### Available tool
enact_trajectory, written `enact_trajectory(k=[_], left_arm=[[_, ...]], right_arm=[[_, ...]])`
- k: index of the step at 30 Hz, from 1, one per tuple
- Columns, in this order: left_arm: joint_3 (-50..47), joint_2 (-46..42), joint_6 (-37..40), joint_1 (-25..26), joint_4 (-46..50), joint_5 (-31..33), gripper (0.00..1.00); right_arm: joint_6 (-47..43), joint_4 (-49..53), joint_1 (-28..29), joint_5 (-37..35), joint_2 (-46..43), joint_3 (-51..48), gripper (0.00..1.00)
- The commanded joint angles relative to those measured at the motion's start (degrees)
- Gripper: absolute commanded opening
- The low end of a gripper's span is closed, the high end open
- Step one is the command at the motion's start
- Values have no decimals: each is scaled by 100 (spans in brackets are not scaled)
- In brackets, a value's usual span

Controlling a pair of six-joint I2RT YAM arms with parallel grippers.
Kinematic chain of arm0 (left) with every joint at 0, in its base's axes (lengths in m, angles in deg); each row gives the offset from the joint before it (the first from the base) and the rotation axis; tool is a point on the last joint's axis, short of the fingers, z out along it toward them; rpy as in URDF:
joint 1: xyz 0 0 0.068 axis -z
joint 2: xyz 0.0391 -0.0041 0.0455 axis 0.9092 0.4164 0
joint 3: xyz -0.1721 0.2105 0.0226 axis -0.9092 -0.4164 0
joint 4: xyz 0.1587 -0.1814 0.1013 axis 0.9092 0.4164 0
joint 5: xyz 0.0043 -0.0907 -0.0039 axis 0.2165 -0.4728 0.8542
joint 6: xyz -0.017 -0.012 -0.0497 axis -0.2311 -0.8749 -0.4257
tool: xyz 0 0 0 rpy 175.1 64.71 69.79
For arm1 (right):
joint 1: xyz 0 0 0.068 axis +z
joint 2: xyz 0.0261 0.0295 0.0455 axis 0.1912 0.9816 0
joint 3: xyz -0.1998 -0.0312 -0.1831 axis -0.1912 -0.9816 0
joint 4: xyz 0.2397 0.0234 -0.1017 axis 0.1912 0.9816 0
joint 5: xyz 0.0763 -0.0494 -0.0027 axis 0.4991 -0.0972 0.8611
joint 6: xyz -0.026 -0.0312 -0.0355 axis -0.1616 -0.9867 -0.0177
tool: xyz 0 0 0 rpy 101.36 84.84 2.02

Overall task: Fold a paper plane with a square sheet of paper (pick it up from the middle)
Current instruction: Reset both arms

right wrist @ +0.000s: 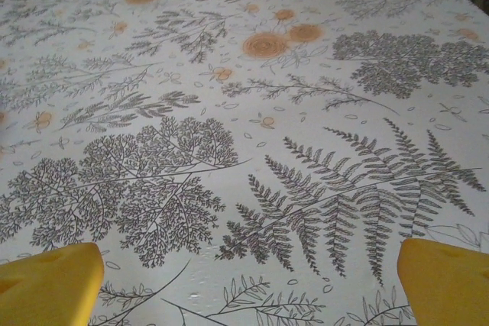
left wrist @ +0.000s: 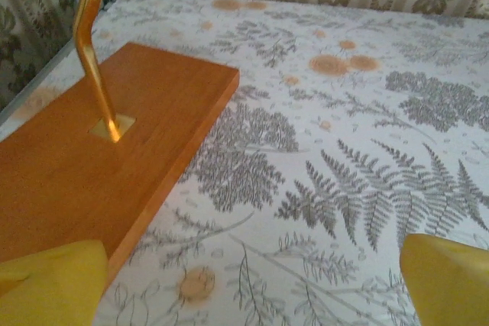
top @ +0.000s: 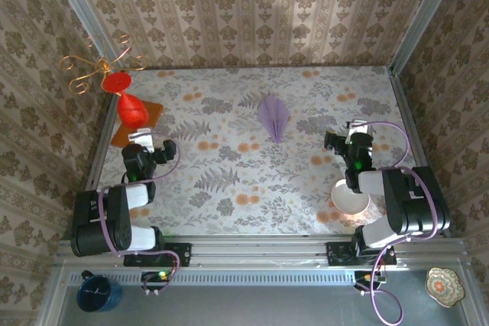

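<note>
- Yellow fingertips [left wrist: 53, 284] of my left gripper [left wrist: 252, 280] stand wide, empty, beside the wooden board [left wrist: 114, 150].
- Right gripper [right wrist: 252, 280] gapes empty over tablecloth [right wrist: 244, 112].
- Paper plane [top: 273, 117] lies far-centre, folded; I judge the arms sit clear to spare its creases.

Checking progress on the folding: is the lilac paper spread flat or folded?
Folded. The lilac paper shows as a narrow, pointed dart shape with a crease down its middle, not a flat square.
</note>
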Motion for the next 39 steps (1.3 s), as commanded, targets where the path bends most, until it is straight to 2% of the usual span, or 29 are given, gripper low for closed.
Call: enact_trajectory(k=[1,5,7,12,18,37,39], left_arm=[[153,328,286,-36,-665,-280,99],[213,830,391,71,-1028,-202,99],[245,1105,489,205,-1278,29,100],[629,1011,890,756,-338,829,100],[673,1045,682,734,-344,1376,100],[734,1058,696,664,-238,1116,100],[726,1060,690,662,-247,1116,100]], right_arm=[[-139,-405,-7,167,77,144,100],[-167,-370,21,107,100,170,100],[-191,-353,68,5,122,199,100],[-279,-302,170,-130,165,242,100],[-275,-313,170,-131,154,232,100],[-283,-343,170,-122,145,216,100],[-371,-493,142,242,128,112,100]])
